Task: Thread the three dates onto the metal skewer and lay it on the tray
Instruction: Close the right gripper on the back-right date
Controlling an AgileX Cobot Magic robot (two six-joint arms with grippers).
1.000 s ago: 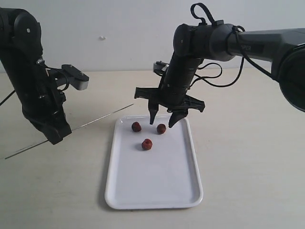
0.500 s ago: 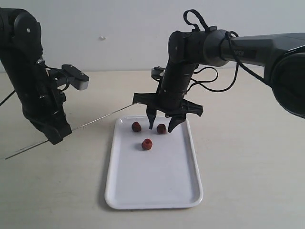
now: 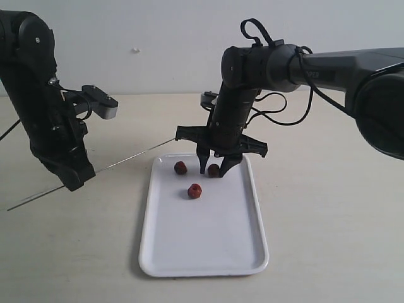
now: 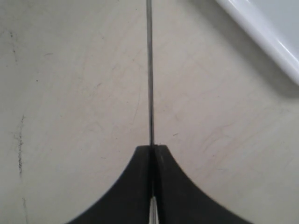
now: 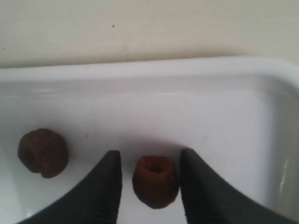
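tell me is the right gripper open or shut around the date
Open. The right gripper straddles the date, fingers spread on either side, not yet clamped.

Exterior: front, raised, wide. Wrist cams: close, looking down; all three share tray [image 3: 202,233].

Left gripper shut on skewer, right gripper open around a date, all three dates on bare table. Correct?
No. The three dates lie on the tray, not the table; exterior view shows it. Left gripper on skewer, right gripper around one date: correct.

Pale beige tabletop [image 3: 328,240] — faintly scuffed, plain white wall [image 3: 158,38] behind, soft even light
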